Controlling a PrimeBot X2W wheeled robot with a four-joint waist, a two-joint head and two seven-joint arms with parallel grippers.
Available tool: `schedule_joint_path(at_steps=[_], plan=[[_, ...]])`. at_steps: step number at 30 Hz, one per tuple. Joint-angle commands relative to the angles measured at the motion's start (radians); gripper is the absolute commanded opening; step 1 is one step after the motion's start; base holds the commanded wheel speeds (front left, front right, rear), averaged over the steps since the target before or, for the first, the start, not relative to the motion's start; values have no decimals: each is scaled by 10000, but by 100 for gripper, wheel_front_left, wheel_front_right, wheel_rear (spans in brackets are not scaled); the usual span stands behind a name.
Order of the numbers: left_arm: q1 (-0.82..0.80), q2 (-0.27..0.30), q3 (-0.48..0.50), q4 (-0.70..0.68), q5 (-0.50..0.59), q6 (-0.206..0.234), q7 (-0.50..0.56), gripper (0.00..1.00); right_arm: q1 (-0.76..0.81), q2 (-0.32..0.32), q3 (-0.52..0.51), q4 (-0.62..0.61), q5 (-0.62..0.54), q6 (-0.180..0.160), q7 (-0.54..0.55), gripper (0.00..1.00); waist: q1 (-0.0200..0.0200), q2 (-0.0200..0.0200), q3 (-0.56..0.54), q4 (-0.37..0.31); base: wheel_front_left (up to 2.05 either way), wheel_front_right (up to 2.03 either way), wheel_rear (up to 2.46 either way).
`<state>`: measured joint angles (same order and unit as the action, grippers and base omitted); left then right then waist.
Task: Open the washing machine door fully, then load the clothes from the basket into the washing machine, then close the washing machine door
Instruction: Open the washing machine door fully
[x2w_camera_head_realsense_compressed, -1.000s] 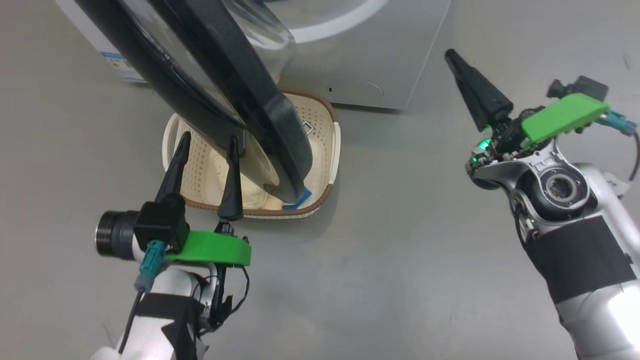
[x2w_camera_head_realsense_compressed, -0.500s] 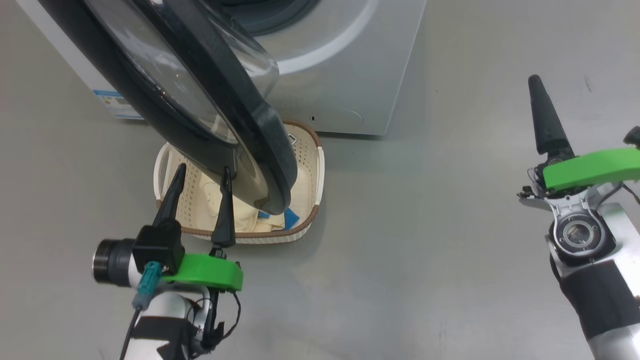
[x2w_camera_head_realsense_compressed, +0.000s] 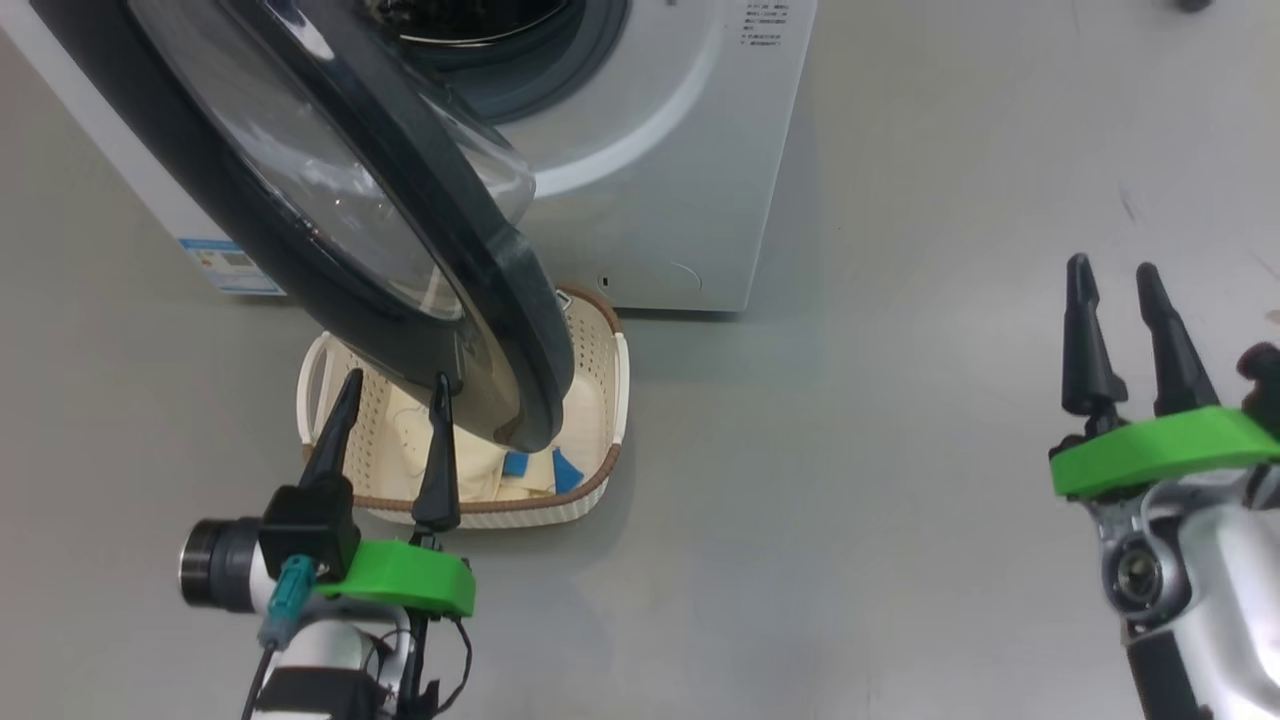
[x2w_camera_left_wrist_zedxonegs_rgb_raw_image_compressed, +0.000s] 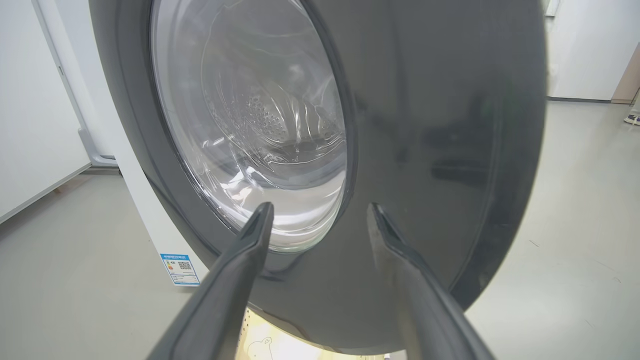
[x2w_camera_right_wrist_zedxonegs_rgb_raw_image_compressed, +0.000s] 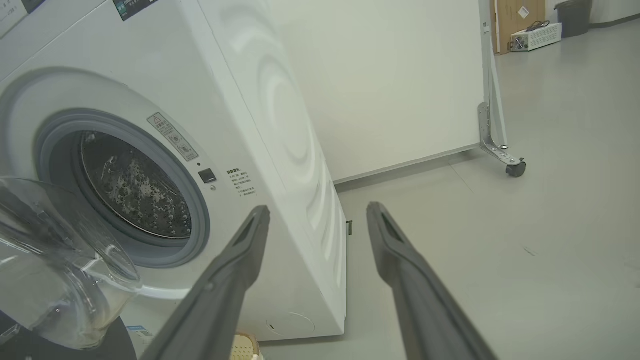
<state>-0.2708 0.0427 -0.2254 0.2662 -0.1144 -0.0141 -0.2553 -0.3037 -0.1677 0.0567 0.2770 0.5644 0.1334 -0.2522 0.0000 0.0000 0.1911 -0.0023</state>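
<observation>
The washing machine (x2w_camera_head_realsense_compressed: 650, 190) stands at the top, white (x2w_camera_right_wrist_zedxonegs_rgb_raw_image_compressed: 280, 150), its steel drum showing behind the grey seal. Its black-rimmed door (x2w_camera_head_realsense_compressed: 330, 200) hangs partly open over the basket (x2w_camera_head_realsense_compressed: 605, 400), glass bowl bulging inward (x2w_camera_left_wrist_zedxonegs_rgb_raw_image_compressed: 260, 125). Cream-yellow clothes (x2w_camera_head_realsense_compressed: 470, 470) with blue cuffs lie in the basket, partly hidden by the door. My left gripper (x2w_camera_head_realsense_compressed: 393, 382) is open just in front of the door's lower edge (x2w_camera_left_wrist_zedxonegs_rgb_raw_image_compressed: 320, 210), empty. My right gripper (x2w_camera_head_realsense_compressed: 1110, 275) is open and empty over bare floor far right of the machine (x2w_camera_right_wrist_zedxonegs_rgb_raw_image_compressed: 317, 210).
Grey floor spreads to the right of the machine and in front of the basket. A white panel on a caster (x2w_camera_right_wrist_zedxonegs_rgb_raw_image_compressed: 515, 167) stands behind the machine in the right wrist view, with boxes and a bin (x2w_camera_right_wrist_zedxonegs_rgb_raw_image_compressed: 572, 12) far back.
My right gripper has gone from shut to open and drawn back to the lower right. The head camera has tilted up, showing more of the machine. The left gripper stays open by the door.
</observation>
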Motion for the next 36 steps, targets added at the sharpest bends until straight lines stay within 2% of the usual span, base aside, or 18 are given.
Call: schedule_joint_path(at_steps=[1, 7, 16, 25, 36], plan=[[-58, 191, 369, -255, 135, -26, -65, 100, 274, 234, -134, -606, -852, -27, -87, 100, 0, 0, -123, -57, 0, 0, 0], [124, 178, 381, -197, 129, -42, -65, 100, 1252, 806, -650, -1456, -2788, -27, 57, 100, 0, 0, -380, -126, 0, 0, 0], [339, 166, 326, -51, 139, -139, -65, 100, 2457, 1137, -539, -2440, -4065, -27, 498, 100, 0, 0, -695, -119, 0, 0, 0], [512, 145, 263, 28, 100, -170, -65, 100, 3430, 1171, -349, -2759, -4089, -27, 645, 100, 0, 0, -1012, -33, 0, 0, 0], [586, 132, 266, 61, 95, -152, -65, 100, 3706, 1173, -171, -2817, -3983, -27, 710, 100, 0, 0, -1114, -50, 0, 0, 0]])
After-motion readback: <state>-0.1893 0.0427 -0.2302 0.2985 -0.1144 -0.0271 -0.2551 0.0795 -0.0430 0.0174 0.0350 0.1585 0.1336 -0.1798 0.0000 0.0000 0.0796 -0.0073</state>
